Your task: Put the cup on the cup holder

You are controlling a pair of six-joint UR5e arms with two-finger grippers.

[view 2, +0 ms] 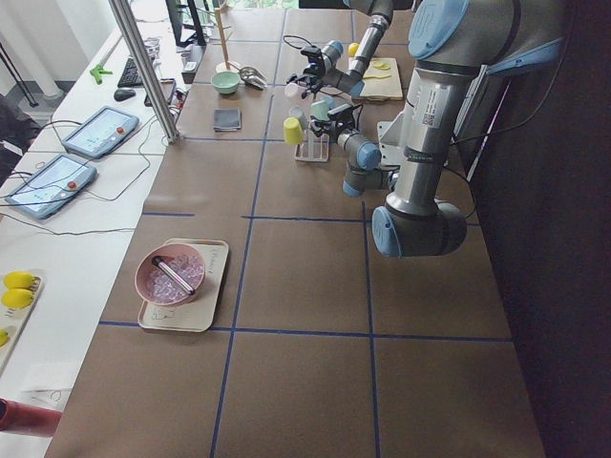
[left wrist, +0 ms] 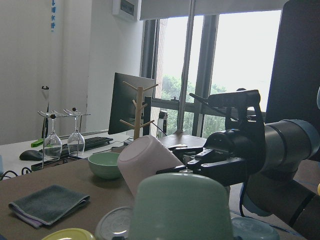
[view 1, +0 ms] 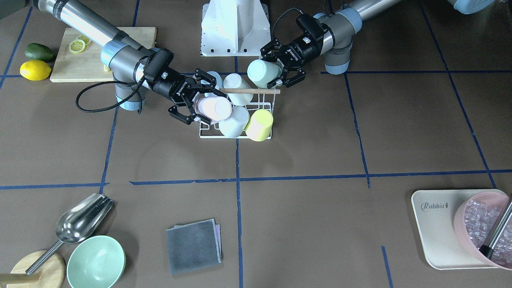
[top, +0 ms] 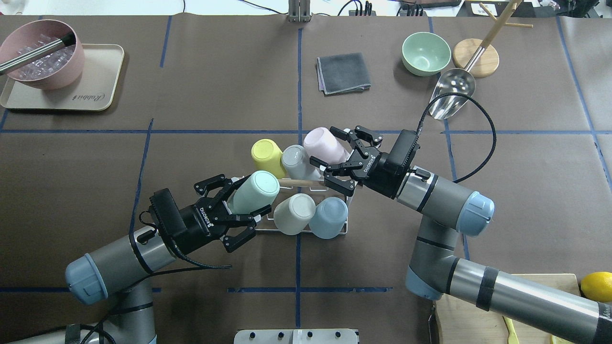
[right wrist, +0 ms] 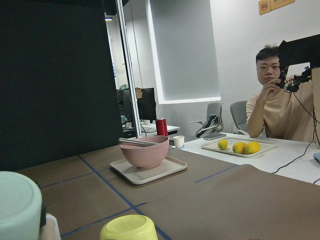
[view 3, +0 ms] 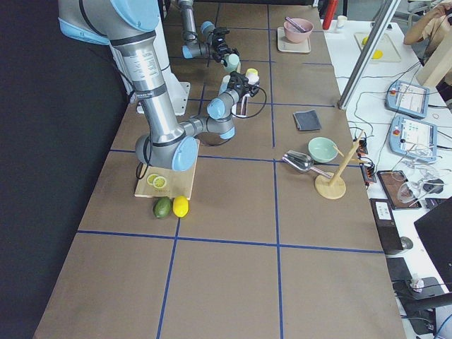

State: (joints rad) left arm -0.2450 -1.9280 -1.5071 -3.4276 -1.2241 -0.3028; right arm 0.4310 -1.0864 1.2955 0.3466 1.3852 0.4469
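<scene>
The cup holder, a white wire rack point(view 1: 208, 136) point(top: 267, 229) with a wooden rod point(view 1: 256, 91) across its top, stands mid-table. It carries yellow point(top: 267, 157), grey point(top: 296, 162), white point(top: 294, 212) and blue point(top: 329, 217) cups. My left gripper point(top: 244, 203) point(view 1: 272, 70) is shut on a mint cup point(top: 258, 188) point(view 1: 260, 72) point(left wrist: 180, 205), held tilted, slightly above the rack's near row. My right gripper point(top: 327, 146) point(view 1: 212, 107) is opening around a pink cup point(top: 318, 141) point(view 1: 218, 109) point(left wrist: 145, 160), tilted over the far row.
A cutting board point(view 1: 68, 60) with lemon slices, a lemon point(view 1: 35, 70) and an avocado point(view 1: 39, 52) lie near my right arm. Farther out are a metal scoop point(view 1: 82, 220), a green bowl point(view 1: 96, 262), a grey cloth point(view 1: 194, 246) and a tray point(view 1: 430, 224) with a pink bowl.
</scene>
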